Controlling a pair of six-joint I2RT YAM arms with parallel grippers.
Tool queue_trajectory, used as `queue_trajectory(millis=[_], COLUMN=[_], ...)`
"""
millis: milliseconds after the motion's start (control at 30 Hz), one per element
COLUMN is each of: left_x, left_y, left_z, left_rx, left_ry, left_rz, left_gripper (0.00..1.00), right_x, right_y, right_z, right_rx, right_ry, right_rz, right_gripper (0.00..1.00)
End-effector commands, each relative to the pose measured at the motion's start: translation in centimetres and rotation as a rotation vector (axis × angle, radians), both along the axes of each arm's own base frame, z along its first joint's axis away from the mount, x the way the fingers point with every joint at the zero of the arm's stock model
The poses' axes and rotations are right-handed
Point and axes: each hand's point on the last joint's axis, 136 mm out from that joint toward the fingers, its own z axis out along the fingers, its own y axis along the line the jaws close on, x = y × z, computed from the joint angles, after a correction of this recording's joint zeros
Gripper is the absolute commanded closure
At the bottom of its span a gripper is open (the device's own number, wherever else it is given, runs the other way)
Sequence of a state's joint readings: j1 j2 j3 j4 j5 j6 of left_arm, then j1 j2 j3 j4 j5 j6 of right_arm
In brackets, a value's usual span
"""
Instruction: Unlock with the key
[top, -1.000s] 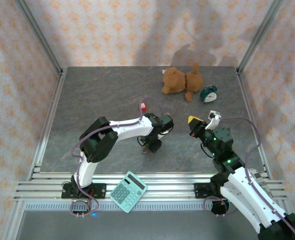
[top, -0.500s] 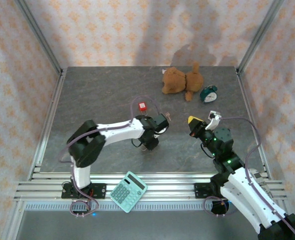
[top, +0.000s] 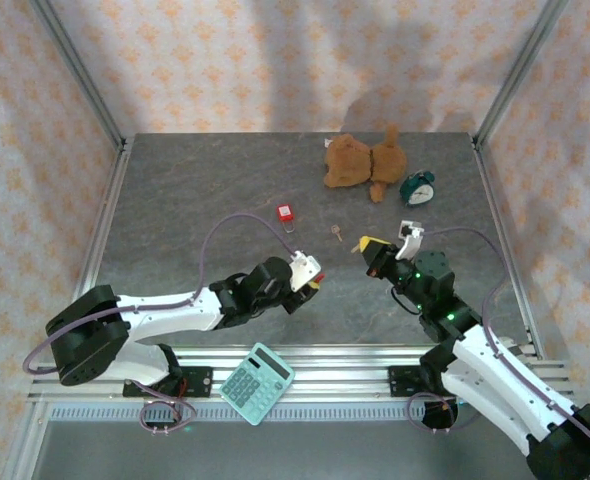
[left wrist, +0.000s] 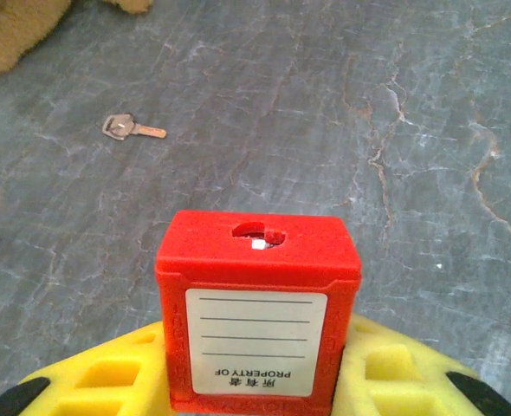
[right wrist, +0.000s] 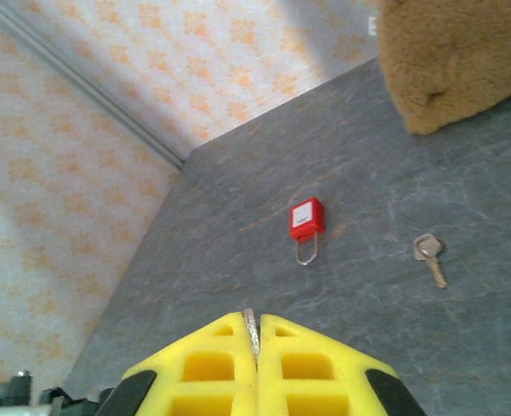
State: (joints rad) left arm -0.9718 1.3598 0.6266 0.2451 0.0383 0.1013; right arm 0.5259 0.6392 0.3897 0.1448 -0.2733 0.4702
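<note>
**Mia:** What is the left tool [top: 313,280] doing?

**Tom:** It squeezes the red lock [left wrist: 257,312] between its yellow fingers [left wrist: 108,377]. The keyhole [left wrist: 257,234] is on the end that points away from the tool.

**Mia:** And the right tool [top: 361,247]?

**Tom:** It is pinched tight on the key [right wrist: 250,329]. The thin metal pokes out past its tips.

**Mia:** What has just changed?

**Tom:** A second ago the left arm reached down low. Now it is pulled back and raised higher, and its grip has drawn tighter. The right tool has slid a little toward it. So I think the lock and the key are both in hand, and next the key must find the hole.

**Mia:** Are they touching?

**Tom:** No. The right tool is near, ahead and to the right of the left tool. There is bare table [top: 195,200] between them.

**Mia:** Is there room to move?

**Tom:** Mostly, yes. A loose key [left wrist: 132,129] and a spare lock [right wrist: 307,218] lie further ahead of the left tool. The teddy bear [top: 360,160] is well beyond them. The table's near edge is close behind the left tool, and a calculator [top: 257,383] sits there.
</note>
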Motion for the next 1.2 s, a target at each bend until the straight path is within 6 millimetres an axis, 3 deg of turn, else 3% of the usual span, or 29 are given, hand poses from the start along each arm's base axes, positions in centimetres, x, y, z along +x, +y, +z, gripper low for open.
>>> queue_trajectory(millis=[0,333,633,933,1167], left_x=[1.2,1.3,1.8,1.7,1.5], left_y=[-1.6,-2.1,-2.5,-2.6,-2.2], left_z=[5.9,5.2,4.5,4.7,4.9], left_rx=[-0.129,-0.097,-0.06,-0.07,-0.086], left_ry=[-0.233,-0.25,-0.218,-0.198,-0.198], left_rz=[0.012,0.028,0.042,0.044,0.049], left_gripper=[0.69,0.69,0.69,0.69,0.7], right_x=[0.0,-1.5,-2.0,-1.3,-0.9], right_y=[1.1,3.9,4.2,5.3,5.0], right_z=[2.7,2.7,2.9,1.0,0.4], right_rx=[0.035,0.001,-0.03,-0.059,-0.069], right_ry=[-0.065,-0.097,-0.123,-0.081,-0.078], right_rz=[0.032,0.081,0.07,0.086,0.058], right_gripper=[0.97,0.98,0.98,0.98,0.98])
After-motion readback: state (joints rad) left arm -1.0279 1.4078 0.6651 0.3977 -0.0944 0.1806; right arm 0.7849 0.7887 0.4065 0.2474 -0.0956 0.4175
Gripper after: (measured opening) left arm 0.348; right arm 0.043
